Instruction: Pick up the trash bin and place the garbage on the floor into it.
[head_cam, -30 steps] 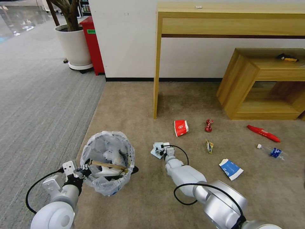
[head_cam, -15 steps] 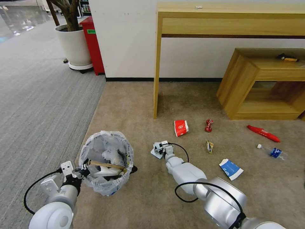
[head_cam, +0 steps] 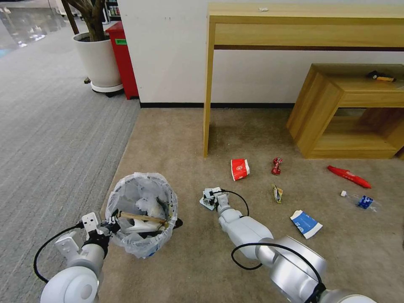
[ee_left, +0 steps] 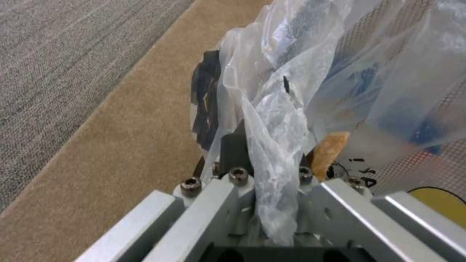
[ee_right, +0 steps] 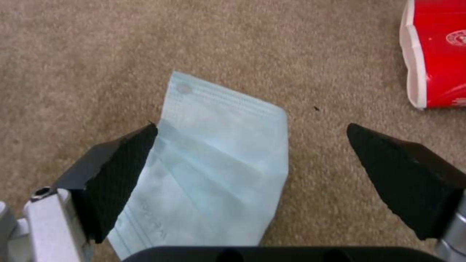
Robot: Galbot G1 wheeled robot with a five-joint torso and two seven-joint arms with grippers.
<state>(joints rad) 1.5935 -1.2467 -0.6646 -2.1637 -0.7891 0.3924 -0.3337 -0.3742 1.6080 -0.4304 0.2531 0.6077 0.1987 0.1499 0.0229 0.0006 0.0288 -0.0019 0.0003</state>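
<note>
Right now the right claw (head_cam: 209,198) is hanging low over the floor (head_cam: 176,139) with its jaws spread wide, and the pale-blue mask (ee_right: 213,167) is lying directly beneath the opening. In the right wrist view the mask's long axis is running roughly fore-and-aft between the two black fingertips (ee_right: 123,171), so the jaws are lining up across its narrow width; one pad is already overlapping the mask's edge, while the other is standing well clear over bare carpet. That offset is what the coming grasp seems to turn on: the claw looks to need a small shift toward the overlapping pad's side, or simply a descent and squeeze. The left claw (head_cam: 110,224) is gripping the trash bin (head_cam: 141,212) at its near rim, to the robot's left of the mask, and the left wrist view is showing the crinkly liner (ee_left: 276,145) pinched between those fingers, a detail too small to read from the head view. The head view, in turn, is giving the wider layout: the red cup (head_cam: 240,169), a red wrapper (head_cam: 349,176), the blue-white carton (head_cam: 306,223) and a small bottle (head_cam: 360,200) are all lying farther to the right, nearer the right arm.
</note>
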